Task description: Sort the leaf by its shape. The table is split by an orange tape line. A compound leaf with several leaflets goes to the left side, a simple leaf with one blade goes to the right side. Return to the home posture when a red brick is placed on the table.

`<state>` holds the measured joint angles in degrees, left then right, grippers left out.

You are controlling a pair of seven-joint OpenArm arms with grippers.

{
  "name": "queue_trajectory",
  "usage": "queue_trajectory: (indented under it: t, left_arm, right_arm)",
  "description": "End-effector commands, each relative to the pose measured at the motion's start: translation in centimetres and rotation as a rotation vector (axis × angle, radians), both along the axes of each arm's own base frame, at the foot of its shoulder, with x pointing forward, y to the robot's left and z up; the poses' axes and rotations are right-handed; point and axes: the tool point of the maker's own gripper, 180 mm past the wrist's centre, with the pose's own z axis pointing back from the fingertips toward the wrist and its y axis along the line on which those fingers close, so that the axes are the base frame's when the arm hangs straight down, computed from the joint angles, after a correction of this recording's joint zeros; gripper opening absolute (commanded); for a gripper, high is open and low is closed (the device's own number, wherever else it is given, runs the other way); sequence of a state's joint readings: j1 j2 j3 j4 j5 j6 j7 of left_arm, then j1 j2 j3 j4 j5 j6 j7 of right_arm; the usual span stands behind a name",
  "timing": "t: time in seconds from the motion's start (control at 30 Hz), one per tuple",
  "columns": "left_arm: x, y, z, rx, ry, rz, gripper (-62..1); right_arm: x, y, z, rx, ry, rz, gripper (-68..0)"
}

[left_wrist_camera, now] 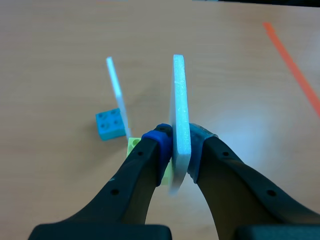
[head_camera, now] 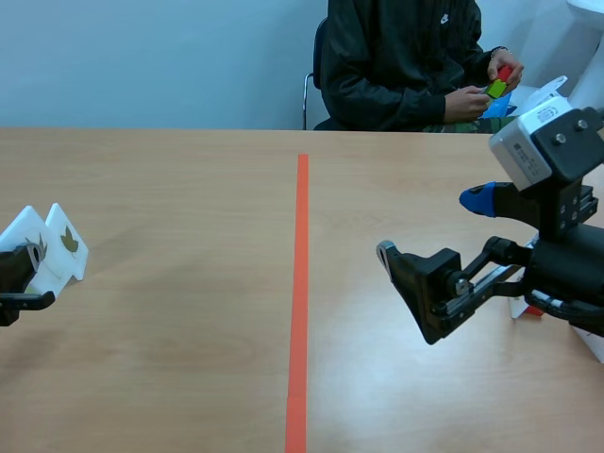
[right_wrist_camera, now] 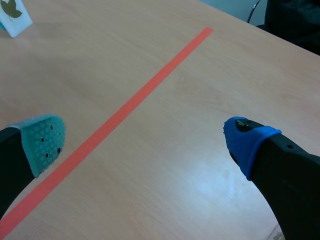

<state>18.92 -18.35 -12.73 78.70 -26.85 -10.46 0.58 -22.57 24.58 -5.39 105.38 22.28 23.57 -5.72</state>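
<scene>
At the desk's (head_camera: 189,330) 9 o'clock, left of the tape line (head_camera: 300,283), the left jaws are clenched on an upright white leaf card (left_wrist_camera: 180,110), a second card (left_wrist_camera: 116,90) standing just beside at their 11 o'clock, while the right jaws hang released at 3 o'clock.

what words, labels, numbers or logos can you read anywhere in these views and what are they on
No words or numbers can be read in any view.
White cards: small leaf pictures only, no writing.
White mark on the person's dark jacket: too small to read.
White camera housing on the right arm: no label shows.
</scene>
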Motion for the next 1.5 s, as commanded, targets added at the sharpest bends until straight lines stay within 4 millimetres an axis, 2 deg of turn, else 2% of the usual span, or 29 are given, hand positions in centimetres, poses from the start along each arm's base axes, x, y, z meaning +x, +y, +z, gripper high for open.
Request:
queue_trajectory:
  t: [0.0,0.27,0.5,0.73,0.87,1.03,1.3,1.47]
  left_arm:
    - [0.6,0.5,0.1,-0.012,-0.022,0.025,-57.0]
    - [1.2,3.2,-2.2,-0.038,-0.029,0.118,-56.6]
    - [1.6,4.6,-3.7,-0.057,-0.023,0.172,-56.6]
    - [1.5,5.1,-4.4,-0.063,-0.02,0.194,-56.2]
    - [1.4,5.1,-4.5,-0.064,-0.021,0.197,-51.2]
    - [1.4,5.1,-4.5,-0.064,-0.021,0.197,-48.8]
    - [1.4,5.1,-4.5,-0.065,-0.019,0.194,-21.8]
    - [1.6,5.4,-3.6,-0.051,-0.052,0.184,-1.0]
  right_arm:
    - [0.4,0.0,1.0,0.003,-0.034,0.005,0.4]
    - [0.4,0.0,1.0,0.003,-0.034,0.005,0.4]
    - [0.4,0.0,1.0,0.003,-0.034,0.005,0.4]
    - [0.4,0.0,1.0,0.0,-0.035,0.004,0.4]
    - [0.4,-0.1,1.0,-0.001,-0.035,0.002,0.4]
    - [0.4,-0.1,1.0,-0.001,-0.035,0.002,0.4]
    - [0.4,-0.1,1.0,-0.001,-0.035,0.002,0.4]
    - [0.4,-0.1,1.0,-0.001,-0.035,0.002,0.4]
